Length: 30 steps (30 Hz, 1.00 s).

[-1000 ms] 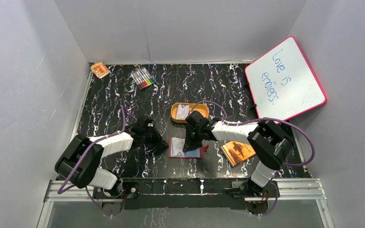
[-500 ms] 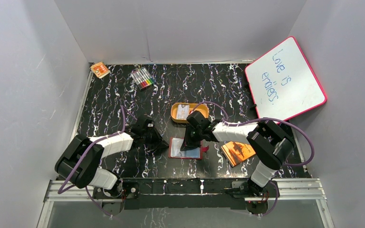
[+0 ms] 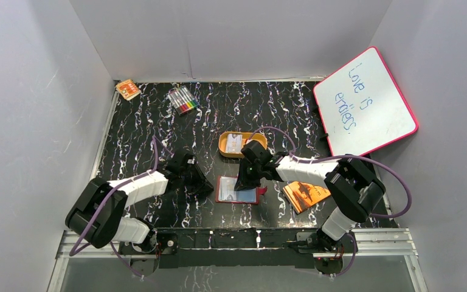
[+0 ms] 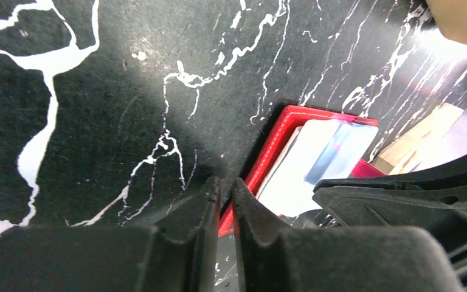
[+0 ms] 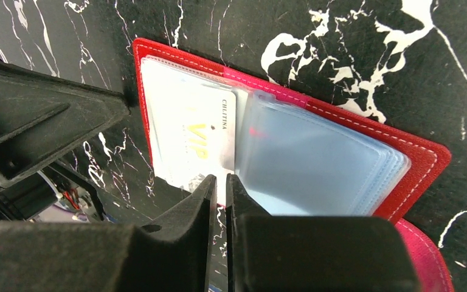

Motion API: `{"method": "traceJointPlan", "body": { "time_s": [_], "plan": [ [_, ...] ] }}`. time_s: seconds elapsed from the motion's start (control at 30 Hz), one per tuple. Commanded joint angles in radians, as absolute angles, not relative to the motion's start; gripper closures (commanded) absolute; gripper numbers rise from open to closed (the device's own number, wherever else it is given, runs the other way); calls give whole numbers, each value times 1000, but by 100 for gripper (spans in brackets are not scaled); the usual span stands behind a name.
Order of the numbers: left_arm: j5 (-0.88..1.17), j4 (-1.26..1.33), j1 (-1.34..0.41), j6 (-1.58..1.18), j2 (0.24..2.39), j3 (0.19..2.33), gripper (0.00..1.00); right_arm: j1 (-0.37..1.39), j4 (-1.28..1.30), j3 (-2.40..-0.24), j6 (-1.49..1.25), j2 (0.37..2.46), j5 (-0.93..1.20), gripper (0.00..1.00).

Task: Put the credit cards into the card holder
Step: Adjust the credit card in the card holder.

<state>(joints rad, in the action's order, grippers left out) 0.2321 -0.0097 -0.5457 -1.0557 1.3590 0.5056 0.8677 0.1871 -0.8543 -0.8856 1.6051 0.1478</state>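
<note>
Moved since earlier: the right arm's elbow has been swung outward to the right, while both claws have been kept at the card holder.
Top view, holder: the small dark red, leather-like folding card holder [image 3: 228,193] is laid open on the black white-veined table [image 3: 134,134], between the two claws.
Top view, left claw: the left gripper [image 3: 205,188] is set at the holder's left edge.
Top view, right claw: the right gripper [image 3: 243,182] is held over the holder's middle. An orange oval tin [image 3: 224,146] holding a second credit card [image 3: 234,143] is seen just behind it, and an orange booklet [image 3: 304,193] to its right.
Left wrist, claw: the left gripper [image 4: 225,185] is parted by a narrow slit, and the holder's red edge [image 4: 280,131] is met at its tips. Whether that edge is gripped cannot be told.
Left wrist, card: a thin pale grey-white plastic credit card [image 4: 316,158] is tucked inside the holder, ahead and right of the tips.
Right wrist, claw: the right gripper [image 5: 220,179] is seen with a thin slit between its jaws. Whether anything is pinched cannot be told.
Right wrist, card: the credit card [image 5: 194,131], printed "VIP", is lodged in the holder's [image 5: 365,131] left pocket just ahead of the tips. Clear plastic sleeves [image 5: 316,164] are fanned to the right.
</note>
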Motion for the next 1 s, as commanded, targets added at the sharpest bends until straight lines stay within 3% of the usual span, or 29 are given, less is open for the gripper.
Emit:
{"method": "traceJointPlan", "body": {
  "time_s": [0.0, 0.23, 0.5, 0.7, 0.97],
  "plan": [
    [262, -36, -548, -1036, 1326, 506, 81, 861, 201, -857, -849, 1599, 148, 80],
    [321, 23, -548, -1036, 1272, 480, 53, 861, 195, -857, -829, 1623, 171, 77],
    [383, 48, -573, -997, 1371, 508, 51, 861, 186, -861, -816, 1634, 184, 76],
    [400, 82, -623, -989, 1437, 523, 59, 861, 178, -857, -812, 1635, 191, 76],
    [373, 86, -637, -980, 1470, 509, 95, 859, 185, -856, -805, 1622, 188, 76]
  ]
}}
